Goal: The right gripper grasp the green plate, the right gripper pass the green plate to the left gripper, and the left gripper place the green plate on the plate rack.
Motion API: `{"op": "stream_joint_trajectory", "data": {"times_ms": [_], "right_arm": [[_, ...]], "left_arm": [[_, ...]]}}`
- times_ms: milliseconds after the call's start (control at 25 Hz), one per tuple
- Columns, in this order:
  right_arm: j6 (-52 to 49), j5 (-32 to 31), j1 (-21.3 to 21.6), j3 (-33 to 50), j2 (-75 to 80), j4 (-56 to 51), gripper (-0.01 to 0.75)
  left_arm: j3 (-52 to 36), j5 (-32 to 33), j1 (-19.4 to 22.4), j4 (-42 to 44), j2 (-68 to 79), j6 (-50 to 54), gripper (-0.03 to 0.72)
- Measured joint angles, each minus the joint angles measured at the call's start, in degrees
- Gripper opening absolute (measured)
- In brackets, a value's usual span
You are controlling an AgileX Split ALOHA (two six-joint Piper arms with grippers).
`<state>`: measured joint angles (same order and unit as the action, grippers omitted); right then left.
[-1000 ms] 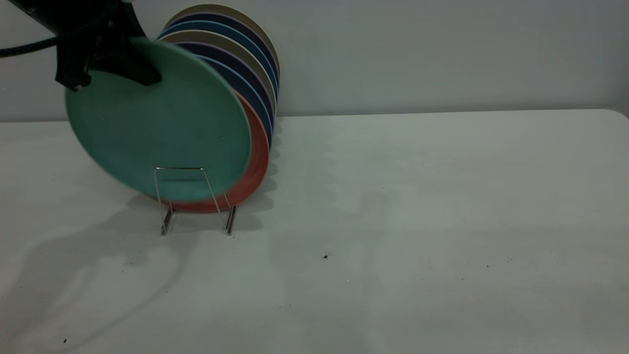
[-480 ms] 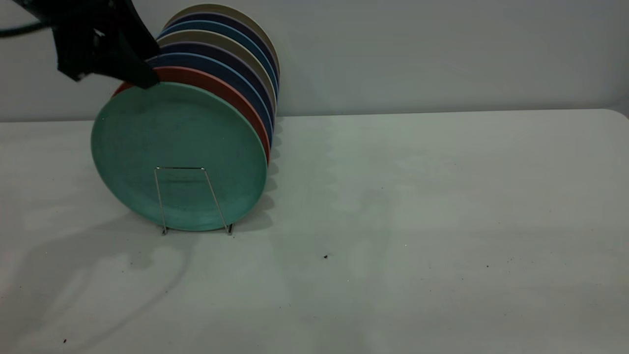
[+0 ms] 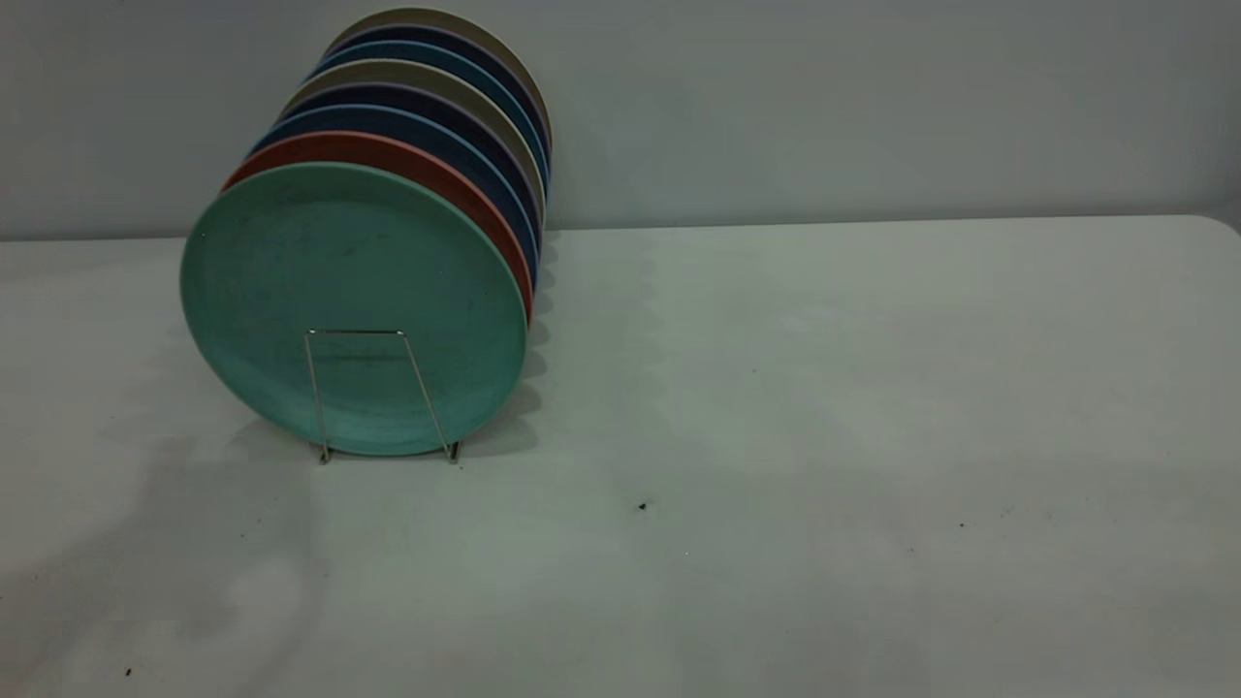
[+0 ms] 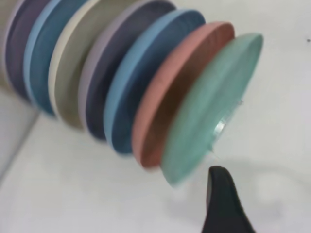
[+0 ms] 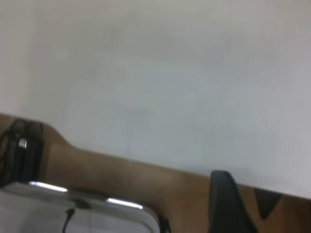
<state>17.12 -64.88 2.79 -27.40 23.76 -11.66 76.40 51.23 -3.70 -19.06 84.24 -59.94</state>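
The green plate point(image 3: 349, 301) stands on edge in the front slot of the plate rack point(image 3: 313, 388), leaning back against a salmon-pink plate point(image 3: 388, 147). No gripper shows in the exterior view. In the left wrist view the green plate point(image 4: 209, 111) is edge-on at the end of the row. One black finger point(image 4: 221, 199) of my left gripper shows a short way clear of its rim, with nothing held. In the right wrist view one black finger point(image 5: 226, 204) of my right gripper hangs empty over the table's edge, away from the plates.
Behind the green plate the rack holds the salmon plate, several blue plates point(image 3: 456, 136) and beige ones point(image 3: 436, 21). The white table point(image 3: 824, 436) stretches to the right of the rack. The right wrist view shows brown floor point(image 5: 121, 179) and a silver-edged object point(image 5: 73, 204).
The left gripper let the green plate drop upright into the front slot, then rose away to the upper left and left the exterior view.
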Motion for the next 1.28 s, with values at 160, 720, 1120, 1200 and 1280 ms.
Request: {"op": "stream_joint_trajectory", "data": {"times_ms": [160,720,1120,1200,1280], "right_arm": [[-4.7,0.1,-3.0,0.0,0.0,2.6,0.428],[-15.9,0.6,-12.1,0.4,-0.7,11.7,0.428],[-16.1,0.6,-15.3,0.4,-9.6,12.4,0.428],[-16.1,0.6,-15.3,0.4,-11.9,12.4,0.428],[-16.1,0.5,-15.3,0.4,-14.7,12.4,0.428]], "left_arm": [[0.0,9.0,0.0,6.2,-8.9,16.1,0.472],[-18.0,15.6,0.0,9.6,-33.1,46.2,0.472],[-47.2,13.0,0.0,11.1,-55.4,50.7,0.472],[-48.3,13.0,0.0,12.1,-59.4,50.8,0.472],[-48.5,12.8,0.0,13.1,-62.8,50.8,0.472]]}}
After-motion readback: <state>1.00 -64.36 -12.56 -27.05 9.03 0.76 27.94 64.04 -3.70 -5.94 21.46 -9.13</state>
